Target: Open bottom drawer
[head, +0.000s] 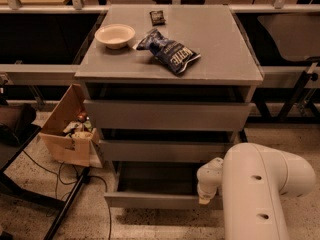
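Cabinet: grey, with three drawers.
Bottom drawer: lowest in the cabinet, pulled partly out; its grey inside shows.
Gripper: low in front of the cabinet, at the right end of the bottom drawer's front, perhaps touching it; I cannot tell if it grips.
Bowl, chip bag: on the cabinet top.
Box: on the floor, left of the cabinet.
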Controlling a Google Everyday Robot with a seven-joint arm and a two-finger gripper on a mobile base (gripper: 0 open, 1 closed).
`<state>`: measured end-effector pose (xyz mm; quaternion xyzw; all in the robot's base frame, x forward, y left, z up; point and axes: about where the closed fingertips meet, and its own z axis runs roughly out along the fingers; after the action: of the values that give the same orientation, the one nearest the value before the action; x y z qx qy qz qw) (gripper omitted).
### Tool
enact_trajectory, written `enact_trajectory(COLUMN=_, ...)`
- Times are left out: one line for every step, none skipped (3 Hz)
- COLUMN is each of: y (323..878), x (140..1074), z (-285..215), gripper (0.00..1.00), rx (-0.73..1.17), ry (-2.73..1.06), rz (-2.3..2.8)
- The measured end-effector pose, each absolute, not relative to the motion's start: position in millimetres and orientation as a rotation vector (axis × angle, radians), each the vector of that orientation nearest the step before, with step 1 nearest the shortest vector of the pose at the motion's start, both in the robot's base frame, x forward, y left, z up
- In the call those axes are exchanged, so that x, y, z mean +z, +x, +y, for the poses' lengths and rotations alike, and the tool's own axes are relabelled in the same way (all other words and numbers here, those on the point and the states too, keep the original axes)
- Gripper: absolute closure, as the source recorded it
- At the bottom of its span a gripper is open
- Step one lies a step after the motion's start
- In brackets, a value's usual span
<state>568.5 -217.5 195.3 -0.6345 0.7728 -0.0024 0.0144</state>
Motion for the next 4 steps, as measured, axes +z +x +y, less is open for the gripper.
enact_trajectory(y=540.7, x=189.5, z=-229.8, gripper=1.0, rx=0.016, ry=-1.96, rz=2.476)
enact_trajectory(y=542.3, x=192.6, z=-229.4, gripper=1.0, rx=0.016, ry=-1.959, rz=2.477)
enact_trajectory(y=508.9, x=195.8, z=-241.2, gripper=1.0, rx=0.049, ry=-1.943, rz=2.548)
enact_trajectory(y=509.0, x=195.8, z=-240.0, gripper=1.0, rx=0.049, ry=-1.943, rz=2.548)
